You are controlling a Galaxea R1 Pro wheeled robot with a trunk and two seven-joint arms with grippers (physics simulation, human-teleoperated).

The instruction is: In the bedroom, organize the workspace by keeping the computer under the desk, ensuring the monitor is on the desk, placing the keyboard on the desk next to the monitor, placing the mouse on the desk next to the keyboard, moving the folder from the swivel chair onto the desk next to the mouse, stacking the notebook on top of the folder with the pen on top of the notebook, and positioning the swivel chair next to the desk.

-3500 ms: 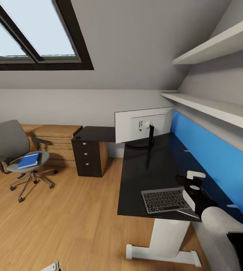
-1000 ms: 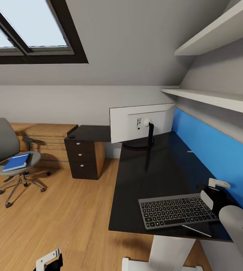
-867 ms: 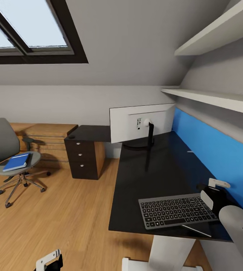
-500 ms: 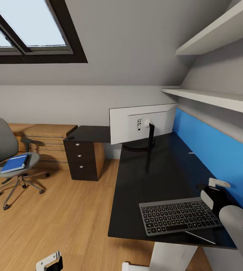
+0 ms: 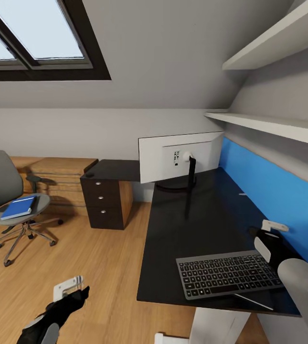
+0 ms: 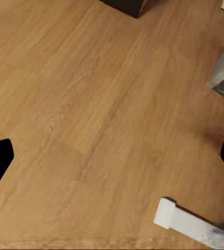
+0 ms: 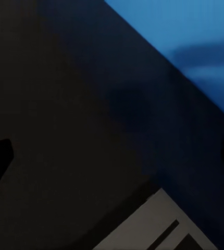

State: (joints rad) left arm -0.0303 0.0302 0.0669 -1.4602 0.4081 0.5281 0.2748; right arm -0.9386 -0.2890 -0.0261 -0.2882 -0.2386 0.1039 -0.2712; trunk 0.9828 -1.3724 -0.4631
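**Keyboard on surface, folder on chair, both grippers empty**

Keyboard (image 5: 228, 273) lies flat at the lower right of the head frame, near the front edge of the black surface (image 5: 192, 224); one corner also shows in the right wrist view (image 7: 159, 224). A thin pale stick, possibly the pen (image 5: 253, 302), lies just in front of it at the surface edge.

Monitor (image 5: 180, 156) stands upright at frame centre on its round base, white back toward the camera, at the far end of the surface beside the blue back panel (image 5: 268, 191).

Swivel chair (image 5: 8, 200) is at the left edge of the frame, on the wood floor (image 5: 91, 267), well apart from the surface. Blue folder (image 5: 19, 207) lies flat on its seat.

Black drawer cabinet (image 5: 107, 200) sits under the far wing of the surface, with a light wooden chest (image 5: 60, 179) just left of it.

Right gripper (image 5: 270, 231) hovers above the surface near the keyboard's right end, jaws spread, nothing between them. Left gripper (image 5: 70, 289) is at lower left over bare floor, jaws apart, empty.
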